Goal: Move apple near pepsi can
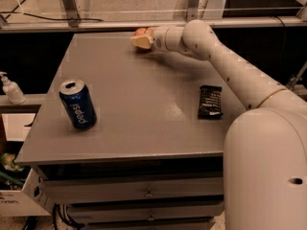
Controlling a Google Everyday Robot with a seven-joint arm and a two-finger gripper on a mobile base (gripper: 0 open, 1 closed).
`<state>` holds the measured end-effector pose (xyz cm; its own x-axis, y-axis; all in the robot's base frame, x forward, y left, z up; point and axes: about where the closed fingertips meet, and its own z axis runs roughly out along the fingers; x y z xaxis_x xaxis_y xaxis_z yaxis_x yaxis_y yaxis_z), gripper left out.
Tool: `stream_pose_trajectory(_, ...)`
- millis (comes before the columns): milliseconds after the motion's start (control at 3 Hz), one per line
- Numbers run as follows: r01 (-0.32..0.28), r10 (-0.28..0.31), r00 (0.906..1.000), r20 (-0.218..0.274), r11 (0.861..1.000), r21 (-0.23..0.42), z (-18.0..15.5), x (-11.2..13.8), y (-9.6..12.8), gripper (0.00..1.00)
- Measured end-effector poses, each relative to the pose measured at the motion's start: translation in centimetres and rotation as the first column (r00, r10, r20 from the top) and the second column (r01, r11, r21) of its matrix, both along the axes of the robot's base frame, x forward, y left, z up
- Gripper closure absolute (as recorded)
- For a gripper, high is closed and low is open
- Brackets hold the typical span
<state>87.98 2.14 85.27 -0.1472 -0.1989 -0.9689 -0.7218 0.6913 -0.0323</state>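
Camera view: at twelve o'clock on the desk [144, 109], the tool [142, 40] meets the apple [140, 31], likely to grasp it; whether it holds, I cannot tell. The pepsi can [77, 104] stands at eight o'clock, well apart.

Arm [230, 66] stretches across grey table [144, 128] to far edge. Gripper [142, 40] sits out there, right against apple [140, 31]; only a sliver of red-orange shows behind it. Pepsi can [77, 104] upright near front left, open top up, well apart from apple. Black snack bar [210, 101] flat on right side. Pump bottle [9, 87] on ledge left of table.
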Motion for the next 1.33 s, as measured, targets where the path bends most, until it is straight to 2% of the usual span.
stream_pose_trajectory(333, -0.035, 0.034, 0.9993, -0.012, 0.999, -0.029, 0.4, -2.2, -0.5, 0.88)
stream_pose_trajectory(667, -0.158, 0.157, 0.9875, -0.006, 0.987, -0.028, 3.1, -5.3, 1.5, 1.00)
stream_pose_trajectory(1000, -0.331, 0.330, 0.9433, -0.038, 0.943, -0.037, 5.1, -10.5, 4.3, 1.00)
stream_pose_trajectory(1333, -0.496, 0.488, 0.8656, -0.112, 0.867, -0.056, 5.4, -17.6, 6.5, 1.00)
